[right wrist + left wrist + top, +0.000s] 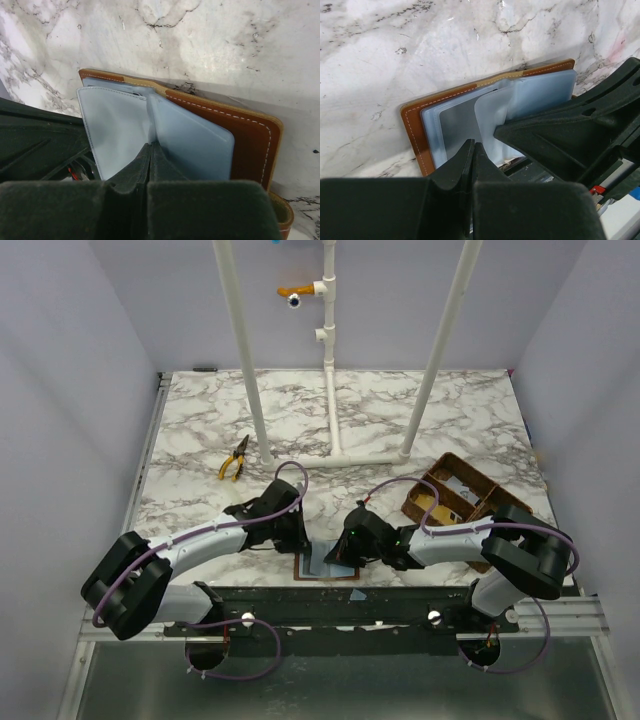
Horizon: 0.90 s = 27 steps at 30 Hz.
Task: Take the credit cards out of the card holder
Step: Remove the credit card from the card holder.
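Note:
The card holder [318,563], a brown leather wallet, lies open at the table's near edge with its blue-grey clear pockets fanned up. In the left wrist view a grey credit card [456,125] shows through a pocket of the card holder [415,131]. My left gripper [473,145] is shut, its tips resting over that pocket's lower edge with nothing between them. My right gripper [151,145] is shut too, its tips pushed into the fold between two pocket leaves of the card holder [250,140]. From above, the left gripper [292,537] and the right gripper [340,552] flank the wallet.
Yellow-handled pliers [234,460] lie at the back left. A brown woven divided basket [455,495] stands to the right, close to the right arm. A white pipe frame [335,454] rises from the table's middle. The wallet lies against the table's front edge.

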{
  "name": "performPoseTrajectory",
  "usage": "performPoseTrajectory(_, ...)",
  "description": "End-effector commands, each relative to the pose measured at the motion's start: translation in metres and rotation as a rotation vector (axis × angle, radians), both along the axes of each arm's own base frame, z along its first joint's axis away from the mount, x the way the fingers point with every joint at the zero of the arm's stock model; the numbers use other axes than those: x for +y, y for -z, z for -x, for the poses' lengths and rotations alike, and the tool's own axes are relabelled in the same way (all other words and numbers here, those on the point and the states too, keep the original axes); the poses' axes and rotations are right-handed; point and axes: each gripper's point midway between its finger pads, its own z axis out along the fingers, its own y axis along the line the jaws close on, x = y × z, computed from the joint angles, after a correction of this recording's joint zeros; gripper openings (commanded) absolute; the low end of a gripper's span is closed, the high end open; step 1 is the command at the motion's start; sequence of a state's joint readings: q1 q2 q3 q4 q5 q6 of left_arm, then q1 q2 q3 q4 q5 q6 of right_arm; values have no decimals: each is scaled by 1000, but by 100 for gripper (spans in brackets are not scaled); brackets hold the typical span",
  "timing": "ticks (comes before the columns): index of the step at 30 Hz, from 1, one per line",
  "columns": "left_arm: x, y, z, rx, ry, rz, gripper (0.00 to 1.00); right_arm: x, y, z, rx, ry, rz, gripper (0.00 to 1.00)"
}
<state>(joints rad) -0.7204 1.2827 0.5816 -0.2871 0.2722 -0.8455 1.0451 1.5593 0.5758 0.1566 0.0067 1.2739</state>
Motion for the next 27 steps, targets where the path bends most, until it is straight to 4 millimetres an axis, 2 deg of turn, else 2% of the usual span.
performPoseTrajectory(1,-6,-6,-2,-27,31,2,0,-41,41,15,58,-11,196,1)
performPoseTrajectory(4,-10,-6,0,-21,44,6,0,-32,24,10,11,-32,150,1)
performPoseTrajectory(9,-15,-7,1,-23,59,7,0,-17,-20,-7,-96,-32,72,12)
performPoseTrajectory(14,-20,-11,2,-28,73,20,0,-20,-43,-15,-141,-19,89,24)
performPoseTrajectory(18,-27,-12,4,-20,90,37,0,-28,-55,-20,-166,12,116,25)
performPoseTrajectory(23,-38,-16,9,-16,115,62,0,-52,-65,-26,-195,89,182,26)
performPoseTrajectory(27,-49,-17,12,-8,136,76,0,-70,-73,-27,-213,143,210,32)
